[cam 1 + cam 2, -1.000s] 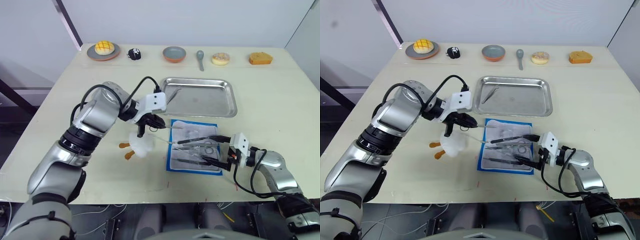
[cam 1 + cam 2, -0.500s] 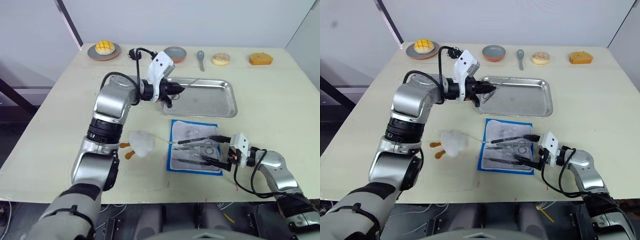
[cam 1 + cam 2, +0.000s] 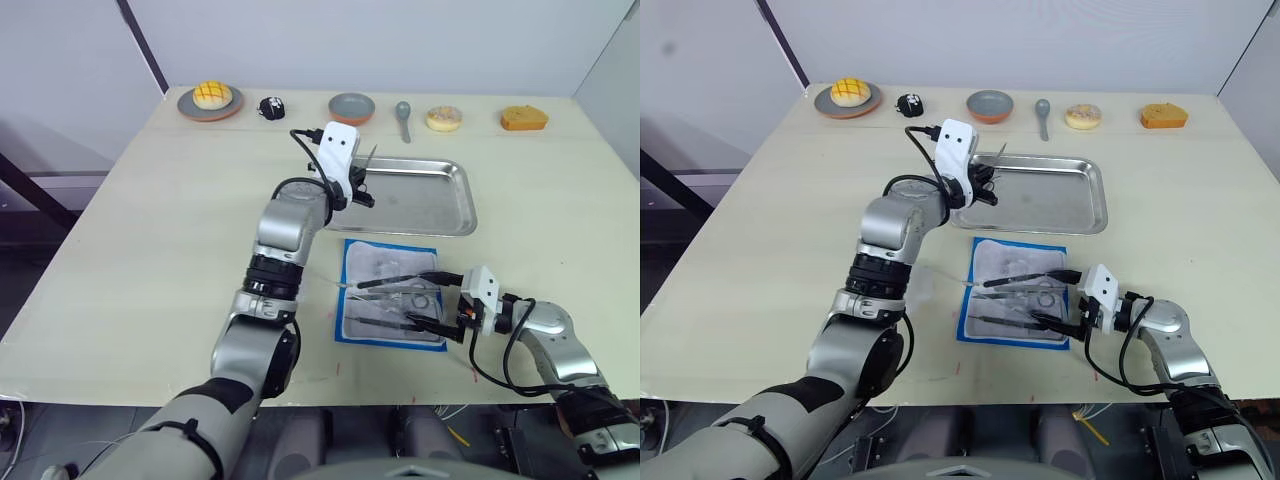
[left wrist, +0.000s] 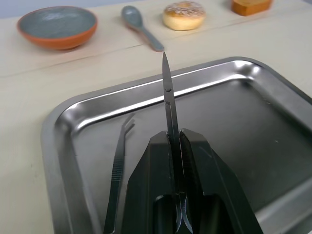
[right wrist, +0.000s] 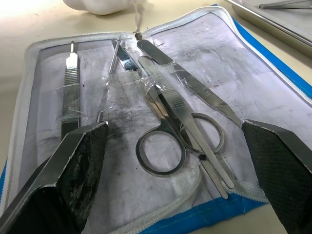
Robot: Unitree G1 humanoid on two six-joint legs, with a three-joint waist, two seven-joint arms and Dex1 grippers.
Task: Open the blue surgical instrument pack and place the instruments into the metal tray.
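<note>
the blue surgical instrument pack (image 3: 388, 292) lies opened flat on the table (image 3: 150, 230), white inner side up, just in front of the metal tray (image 3: 455, 210) — near it but not touching. still taped inside are the instruments (image 5: 168, 124): ring-handled scissors, tweezers and a slim flat handle, lying side by side under clear strips.

my left gripper (image 4: 174, 146) hangs above the tray's near-left part, clamped on a slim pointed blade-like tool (image 4: 167, 92) that stands straight up between the pads. one pair of tweezers (image 4: 118, 165) already rests on the tray floor just beside it.

my right gripper (image 5: 170, 161) sits low at the pack's near-right edge, fingers spread wide to either side of the ring handles, holding nothing.

as i judge it, these tools are light, stiff and slick — polished steel that will slide in the pads if pinched at the tips. i would take each at its flat mid-shank or through a ring, and expect the tape to resist, so the thin, floppy pack may lift with the tool unless pinned.

further out, a grey bowl (image 3: 351, 107), a spoon (image 3: 402, 117), a plate with a yellow bun (image 3: 210, 97) and other small food items line the table's far edge.
</note>
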